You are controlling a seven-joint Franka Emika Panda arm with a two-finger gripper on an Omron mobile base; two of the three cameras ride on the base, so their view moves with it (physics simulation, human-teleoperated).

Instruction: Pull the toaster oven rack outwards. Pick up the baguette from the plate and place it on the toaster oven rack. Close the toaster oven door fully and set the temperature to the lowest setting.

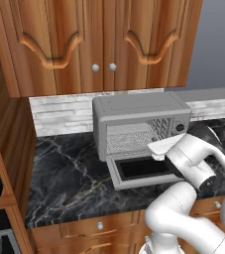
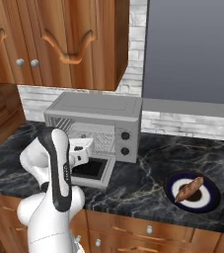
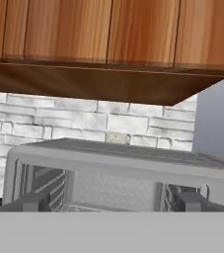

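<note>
While the gripper (image 3: 108, 200) hangs open before the oven (image 2: 96, 123), the baguette (image 2: 189, 189) rests on its plate (image 2: 209, 200). It looks light, stiff and crusty. Grasp mid-length.

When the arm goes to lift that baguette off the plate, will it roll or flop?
The baguette looks thin, rounded and fairly straight, so it likely stays stiff but could roll if nudged sideways. It lies across the plate, both ends inside the rim, so it is unlikely to tip when pressed. It looks light.
</note>
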